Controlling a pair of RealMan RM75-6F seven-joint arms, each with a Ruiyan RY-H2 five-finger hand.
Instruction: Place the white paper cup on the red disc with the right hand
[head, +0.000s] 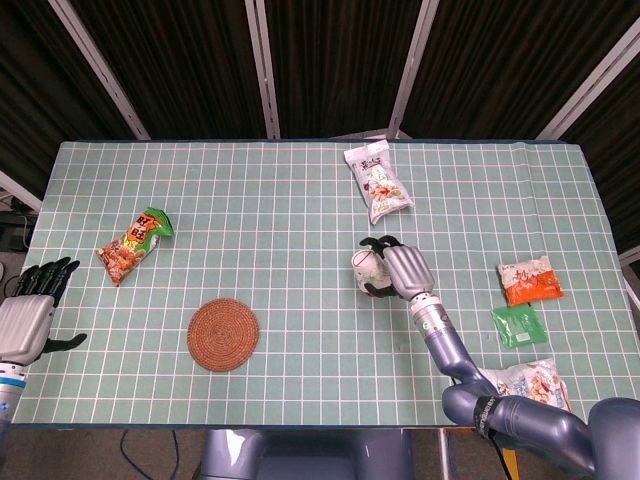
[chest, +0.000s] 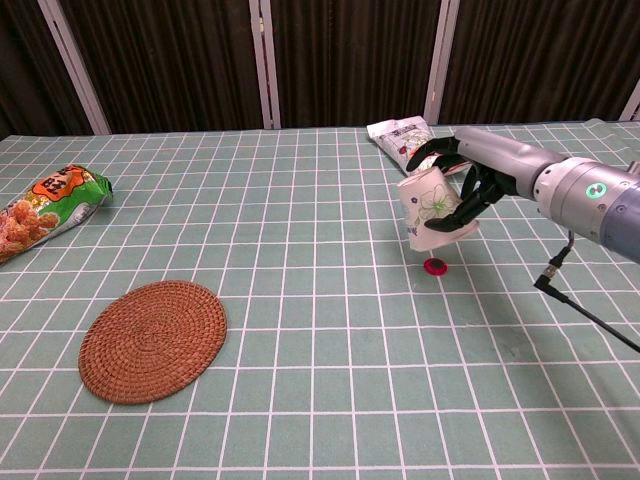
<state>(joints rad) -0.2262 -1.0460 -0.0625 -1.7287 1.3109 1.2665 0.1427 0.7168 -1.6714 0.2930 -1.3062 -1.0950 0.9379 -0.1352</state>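
My right hand (chest: 478, 172) (head: 396, 270) grips the white paper cup (chest: 431, 208) (head: 366, 266), which has a green leaf print and hangs tilted, mouth down. The cup's mouth hovers just above the small red disc (chest: 435, 266), slightly to its left in the chest view. In the head view the cup and hand hide the disc. My left hand (head: 28, 312) hovers at the table's left front edge, fingers apart and holding nothing.
A round woven mat (head: 223, 334) lies front left, with a green-orange snack bag (head: 134, 243) behind it. A white snack bag (head: 377, 182) lies behind the cup. Several packets sit at the right: orange (head: 529, 281), green (head: 518, 325), white (head: 528, 384).
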